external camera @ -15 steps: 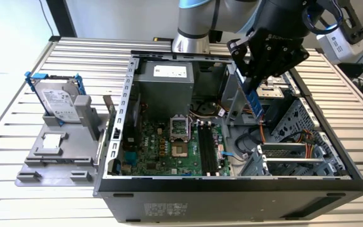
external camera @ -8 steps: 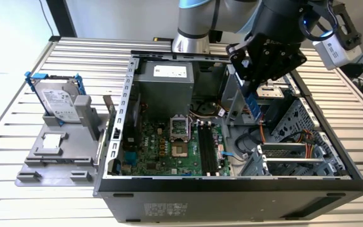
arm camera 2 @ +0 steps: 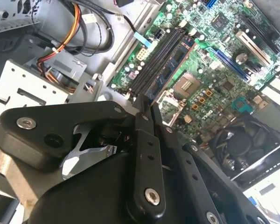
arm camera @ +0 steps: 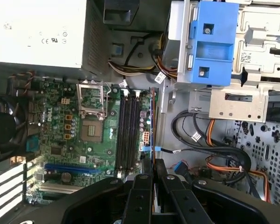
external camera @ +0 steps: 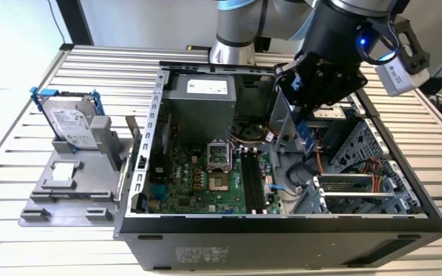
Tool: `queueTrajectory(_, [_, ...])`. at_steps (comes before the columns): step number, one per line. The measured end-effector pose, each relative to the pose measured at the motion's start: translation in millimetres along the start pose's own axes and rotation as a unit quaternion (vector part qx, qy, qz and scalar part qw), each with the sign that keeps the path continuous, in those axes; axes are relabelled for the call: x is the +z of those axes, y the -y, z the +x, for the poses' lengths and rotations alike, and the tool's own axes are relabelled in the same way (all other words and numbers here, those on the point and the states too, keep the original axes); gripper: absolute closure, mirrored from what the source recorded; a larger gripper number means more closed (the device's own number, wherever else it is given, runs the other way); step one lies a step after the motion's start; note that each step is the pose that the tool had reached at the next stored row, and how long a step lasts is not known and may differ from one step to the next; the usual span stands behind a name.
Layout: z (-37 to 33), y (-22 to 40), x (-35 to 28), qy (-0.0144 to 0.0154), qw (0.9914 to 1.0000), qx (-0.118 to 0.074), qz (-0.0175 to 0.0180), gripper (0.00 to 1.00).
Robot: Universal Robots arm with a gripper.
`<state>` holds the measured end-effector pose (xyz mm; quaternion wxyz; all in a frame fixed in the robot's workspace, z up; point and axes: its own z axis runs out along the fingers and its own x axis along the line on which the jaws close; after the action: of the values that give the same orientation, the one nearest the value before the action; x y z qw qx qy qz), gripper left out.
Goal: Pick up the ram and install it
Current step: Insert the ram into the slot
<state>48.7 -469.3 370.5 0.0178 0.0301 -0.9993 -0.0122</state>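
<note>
Near the long black motherboard slots (arm camera: 129,135), the black claw (arm camera: 153,164) is clamping the thin blue ram (arm camera: 152,122), probably needing parallel alignment over one.

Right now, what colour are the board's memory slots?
Black. The memory slots show best in the first wrist view.

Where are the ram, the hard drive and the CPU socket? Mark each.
ram (arm camera 2: 173,64): second wrist view, its flat side.
hard drive (external camera: 73,123): exterior view, its silver face.
CPU socket (arm camera: 94,128): first wrist view, its centre.
</note>
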Motion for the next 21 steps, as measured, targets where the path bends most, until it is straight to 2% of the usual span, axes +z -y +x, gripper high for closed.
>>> queueTrajectory(10, [-0.6, 0.6, 18.2, -0.0001, 1.0, 0.0, 0.0003, 1.0])
queueTrajectory(14, [-0.9, 0.4, 24.8, -0.0003, 0.99999, 0.001, 0.0042, 1.0])
queueTrajectory(17, [-1.0, 0.6, 30.2, 0.0003, 0.99982, 0.019, 0.0037, 1.0])
queueTrajectory(21, [-1.2, 0.8, 37.5, 0.0009, 0.99915, 0.041, 0.0029, 1.0])
